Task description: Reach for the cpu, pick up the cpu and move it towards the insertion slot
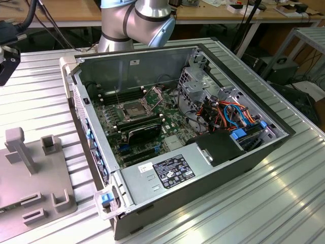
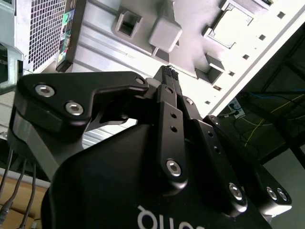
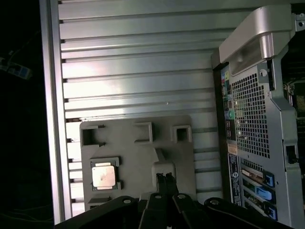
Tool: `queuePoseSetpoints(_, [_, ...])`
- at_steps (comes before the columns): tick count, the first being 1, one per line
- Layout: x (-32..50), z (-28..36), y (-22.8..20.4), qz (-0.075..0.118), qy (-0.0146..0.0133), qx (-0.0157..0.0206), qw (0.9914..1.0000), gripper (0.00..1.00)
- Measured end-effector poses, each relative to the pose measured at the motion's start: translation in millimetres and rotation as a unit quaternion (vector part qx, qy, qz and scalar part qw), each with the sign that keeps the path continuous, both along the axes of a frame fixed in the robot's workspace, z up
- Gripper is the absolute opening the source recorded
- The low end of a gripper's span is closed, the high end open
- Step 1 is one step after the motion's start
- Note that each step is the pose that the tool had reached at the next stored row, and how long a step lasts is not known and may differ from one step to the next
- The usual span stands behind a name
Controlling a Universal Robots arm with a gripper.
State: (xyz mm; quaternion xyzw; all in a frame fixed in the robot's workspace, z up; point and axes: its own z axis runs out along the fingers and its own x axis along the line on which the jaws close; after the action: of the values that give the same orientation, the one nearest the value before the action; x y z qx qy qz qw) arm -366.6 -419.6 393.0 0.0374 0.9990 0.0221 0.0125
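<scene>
- Exterior view: arm's silver base joint point(image 1: 137, 20) standing behind the open computer case point(image 1: 152, 61).
- Both wrist views: gripper point(image 3: 166, 177) point(image 2: 167, 71) pointing down at the grey fixture plate point(image 3: 128, 162), black fingers point(image 3: 161, 186) clenched together, nothing between them.
- Fingertips over a raised block on that plate, touching no task thing.
- cpu point(image 3: 104, 174): flat in a square nest on the plate, near the fingertips but apart from them.
- insertion slot point(image 1: 132, 108): on the motherboard inside the case, dark centre bare, hinged metal plate point(image 1: 154, 94) tilted up.
- Fixture plate on the ribbed tabletop point(image 1: 264, 203), at the exterior view's left of the case.
- Writing: black label point(image 1: 172, 171) with white print on the power-supply box point(image 1: 142, 178); white lettering on the gripper's housing in the second wrist view, partly seen.
</scene>
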Motion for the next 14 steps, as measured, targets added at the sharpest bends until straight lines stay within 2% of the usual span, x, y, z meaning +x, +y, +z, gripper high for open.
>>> queuePoseSetpoints(4, [-5.2, 0.0, -3.6, 0.0, 0.0, 0.0, 1.0, 0.11])
queuePoseSetpoints(14, [-6.0, 0.0, -3.8, 0.0, 0.0, 0.0, 1.0, 0.11])
